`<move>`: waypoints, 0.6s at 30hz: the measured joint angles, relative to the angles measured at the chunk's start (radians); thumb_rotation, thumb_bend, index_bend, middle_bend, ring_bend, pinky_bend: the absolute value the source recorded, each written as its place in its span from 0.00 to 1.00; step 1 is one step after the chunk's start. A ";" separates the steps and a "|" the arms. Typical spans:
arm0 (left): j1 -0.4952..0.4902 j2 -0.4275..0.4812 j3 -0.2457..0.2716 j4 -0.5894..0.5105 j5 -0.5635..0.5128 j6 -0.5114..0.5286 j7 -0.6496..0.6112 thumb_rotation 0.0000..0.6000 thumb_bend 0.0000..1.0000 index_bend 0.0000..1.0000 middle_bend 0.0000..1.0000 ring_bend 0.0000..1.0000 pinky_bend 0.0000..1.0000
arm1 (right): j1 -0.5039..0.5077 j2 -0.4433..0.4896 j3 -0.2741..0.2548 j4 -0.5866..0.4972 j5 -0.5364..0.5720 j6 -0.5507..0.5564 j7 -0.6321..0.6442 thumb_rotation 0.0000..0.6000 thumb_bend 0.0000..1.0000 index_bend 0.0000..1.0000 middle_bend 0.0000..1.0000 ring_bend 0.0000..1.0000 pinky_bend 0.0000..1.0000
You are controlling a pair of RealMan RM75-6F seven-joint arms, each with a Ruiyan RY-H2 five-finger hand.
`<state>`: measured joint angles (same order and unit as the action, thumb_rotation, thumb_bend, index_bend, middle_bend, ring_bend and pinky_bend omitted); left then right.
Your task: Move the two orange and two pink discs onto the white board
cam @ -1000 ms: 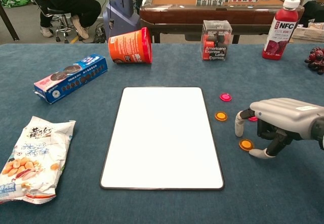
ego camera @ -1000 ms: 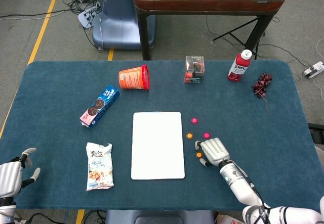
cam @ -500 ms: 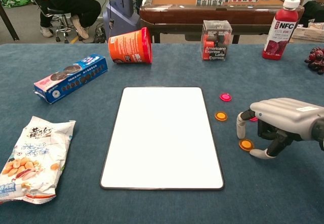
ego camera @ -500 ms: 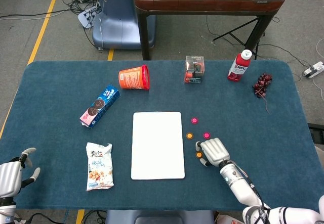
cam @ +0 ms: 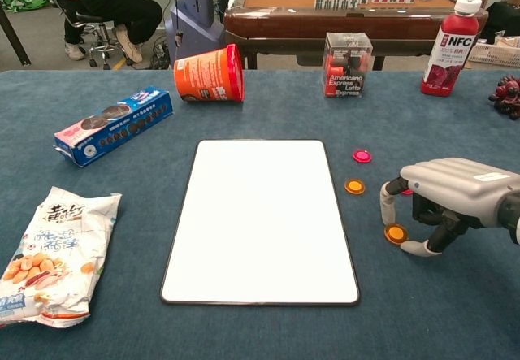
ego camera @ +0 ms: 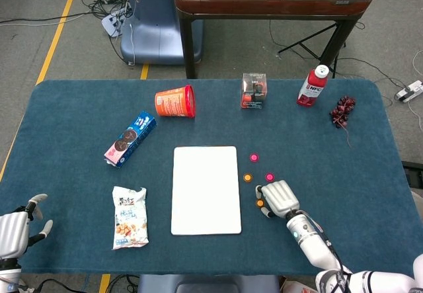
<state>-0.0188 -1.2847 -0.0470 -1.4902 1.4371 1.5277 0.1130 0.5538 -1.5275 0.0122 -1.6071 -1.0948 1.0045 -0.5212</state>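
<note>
Blue cloth covered your table, and your right hand (cam: 455, 197) curled loosely around the near orange disc (cam: 396, 233), small, light and flat, best pinched by its edges.

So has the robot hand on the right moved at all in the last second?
Barely. In the chest view the right robot hand has crept slightly rightward, away from the white board, staying curled over the nearest orange disc.

Silver-grey ridged right hand (cam: 455, 189), pale fingers (cam: 387, 210) with black joints, white left hand (ego camera: 13, 232)
</note>
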 measured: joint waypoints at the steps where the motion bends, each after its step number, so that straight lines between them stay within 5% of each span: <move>1: 0.000 0.000 0.000 0.000 0.000 0.000 0.000 1.00 0.29 0.34 0.58 0.53 0.73 | -0.001 0.000 0.000 0.000 -0.002 0.001 0.003 1.00 0.26 0.50 1.00 1.00 1.00; 18: -0.008 0.012 -0.012 -0.010 -0.001 -0.003 -0.001 1.00 0.29 0.34 0.58 0.53 0.73 | 0.032 0.038 0.045 -0.109 -0.044 0.014 0.002 1.00 0.26 0.53 1.00 1.00 1.00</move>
<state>-0.0273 -1.2724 -0.0592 -1.5003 1.4365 1.5245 0.1123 0.5859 -1.4897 0.0572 -1.7156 -1.1391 1.0183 -0.5189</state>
